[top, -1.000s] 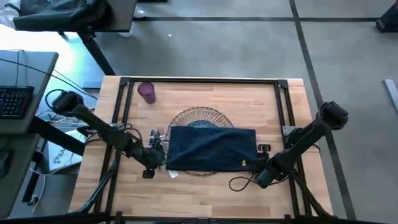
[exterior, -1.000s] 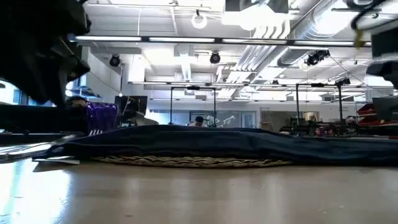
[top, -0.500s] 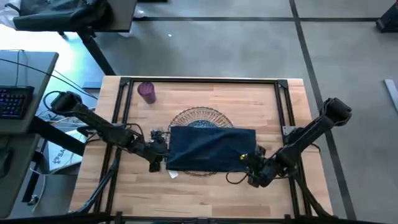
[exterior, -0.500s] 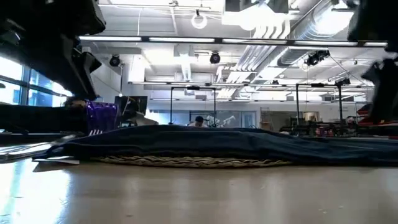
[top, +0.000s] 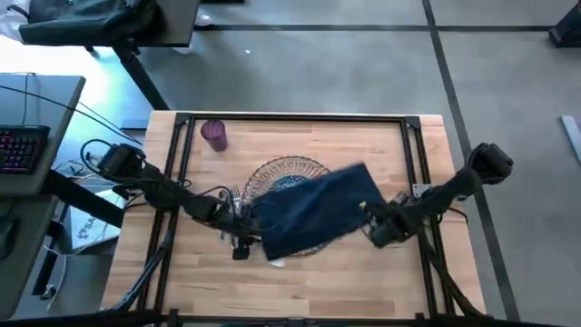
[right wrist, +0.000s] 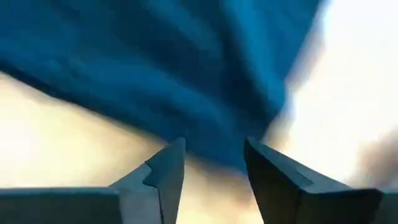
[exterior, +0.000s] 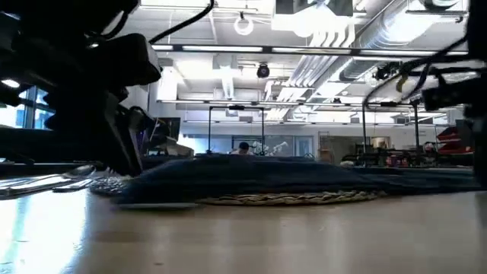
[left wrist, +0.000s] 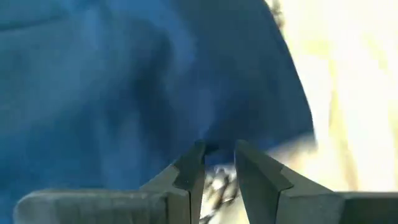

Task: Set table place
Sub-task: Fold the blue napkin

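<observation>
Wooden table (top: 300, 282) is carrying the wicker charger (top: 289, 170), where the navy napkin (top: 313, 211), soft and limp, is lying askew; both grippers' fingers are parted at opposite corners, left gripper (top: 241, 230), right gripper (top: 370, 218).

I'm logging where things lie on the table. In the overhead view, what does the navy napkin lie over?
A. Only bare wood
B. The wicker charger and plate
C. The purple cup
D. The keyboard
B: the navy napkin lies skewed across the wicker charger, whose far rim shows past the cloth; the purple cup stands apart near the table's far left corner.
</observation>
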Robot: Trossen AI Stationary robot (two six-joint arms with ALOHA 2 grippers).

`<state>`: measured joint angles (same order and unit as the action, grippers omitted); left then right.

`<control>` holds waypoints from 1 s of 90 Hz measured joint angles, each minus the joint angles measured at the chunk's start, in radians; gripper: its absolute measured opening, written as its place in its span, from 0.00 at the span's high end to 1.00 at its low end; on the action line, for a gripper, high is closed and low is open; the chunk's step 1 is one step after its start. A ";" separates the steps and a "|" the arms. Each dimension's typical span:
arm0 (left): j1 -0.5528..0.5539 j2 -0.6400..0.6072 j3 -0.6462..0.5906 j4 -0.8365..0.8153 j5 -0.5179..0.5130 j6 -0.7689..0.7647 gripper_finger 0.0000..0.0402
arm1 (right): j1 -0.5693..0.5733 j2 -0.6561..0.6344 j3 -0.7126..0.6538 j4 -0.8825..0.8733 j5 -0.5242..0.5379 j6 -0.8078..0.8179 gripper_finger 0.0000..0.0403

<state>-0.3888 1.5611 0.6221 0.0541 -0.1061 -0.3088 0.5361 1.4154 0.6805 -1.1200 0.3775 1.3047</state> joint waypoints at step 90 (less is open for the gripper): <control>0.065 0.008 0.029 0.078 -0.090 0.020 0.86 | -0.038 0.065 0.018 0.876 -0.014 -0.484 0.66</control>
<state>-0.3237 1.5693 0.6506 0.1316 -0.1965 -0.2884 0.4979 1.4808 0.6981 -0.2437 0.3634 0.8207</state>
